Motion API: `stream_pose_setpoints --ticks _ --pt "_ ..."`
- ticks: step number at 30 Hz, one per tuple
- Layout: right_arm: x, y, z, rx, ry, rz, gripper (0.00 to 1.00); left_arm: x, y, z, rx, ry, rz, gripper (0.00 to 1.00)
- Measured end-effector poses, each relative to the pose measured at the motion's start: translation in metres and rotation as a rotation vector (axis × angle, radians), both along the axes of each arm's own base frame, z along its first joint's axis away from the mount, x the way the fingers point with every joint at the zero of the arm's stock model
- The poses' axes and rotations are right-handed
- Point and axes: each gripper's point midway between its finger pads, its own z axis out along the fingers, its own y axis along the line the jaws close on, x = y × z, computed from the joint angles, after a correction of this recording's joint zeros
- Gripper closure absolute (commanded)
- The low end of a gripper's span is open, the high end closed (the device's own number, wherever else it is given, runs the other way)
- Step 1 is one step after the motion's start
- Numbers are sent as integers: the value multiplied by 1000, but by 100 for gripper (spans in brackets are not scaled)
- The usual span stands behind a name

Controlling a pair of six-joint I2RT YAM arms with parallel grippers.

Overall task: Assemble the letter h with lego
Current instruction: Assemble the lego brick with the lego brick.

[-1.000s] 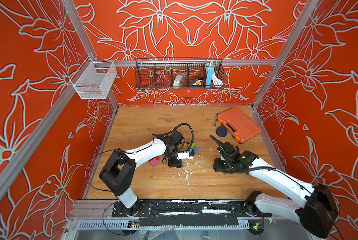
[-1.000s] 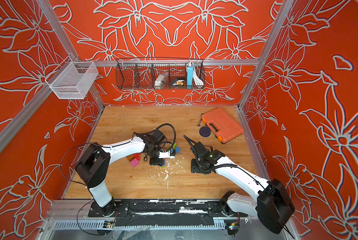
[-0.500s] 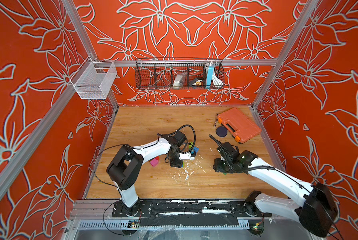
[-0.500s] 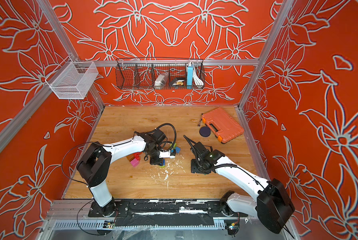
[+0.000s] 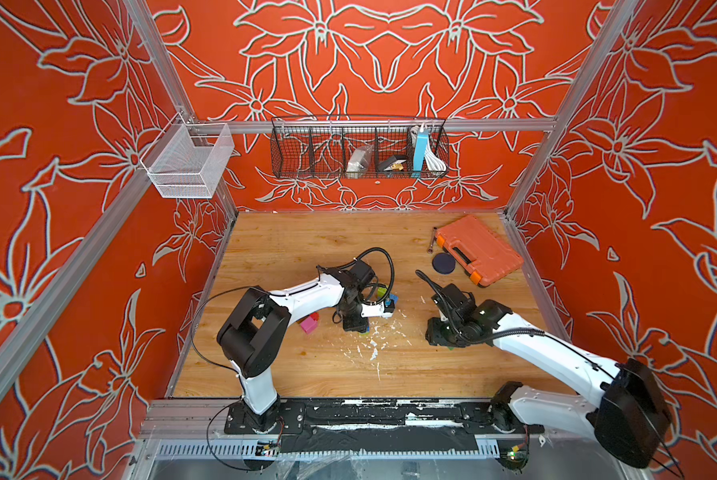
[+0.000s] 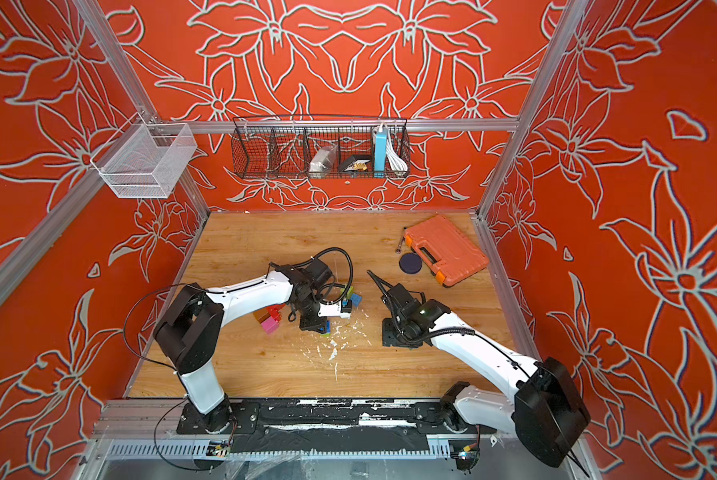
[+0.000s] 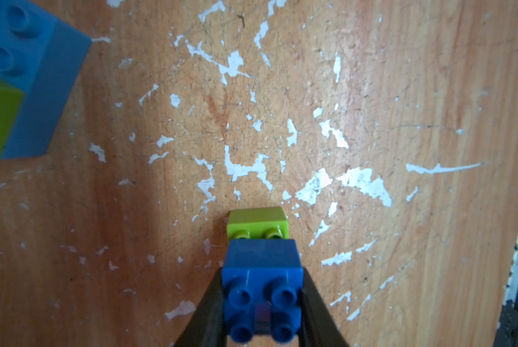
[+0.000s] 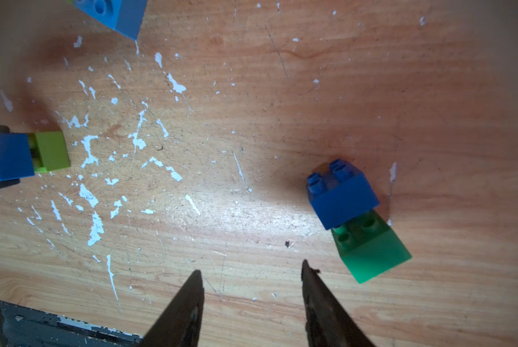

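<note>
Pinching a studded blue brick (image 7: 262,261) is left claw (image 7: 262,278); right claw (image 8: 251,267) gapes, empty.

scuffed wooden table (image 5: 290,257) bears lego bricks (image 5: 308,325), orange case (image 5: 479,249), dark disc (image 5: 443,263).

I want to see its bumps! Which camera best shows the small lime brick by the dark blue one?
Left wrist view: the small lime green plastic brick is close, sharp, two studs showing. Right wrist view shows its side. Both top views mostly hide it.
</note>
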Motion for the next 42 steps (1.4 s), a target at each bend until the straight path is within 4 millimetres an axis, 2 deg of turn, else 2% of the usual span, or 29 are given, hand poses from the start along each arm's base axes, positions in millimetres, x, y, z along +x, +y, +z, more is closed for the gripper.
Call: stream_pose_setpoints --ticks 17,30,42 --pt "-1 1 -1 3 6 19 46 -6 -1 0 4 46 -16 76" --pt "-1 2 -2 -3 11 20 46 -2 6 -3 21 -14 -29 76" --pt "3 5 -3 -8 18 21 46 -10 5 -1 2 10 -38 75"
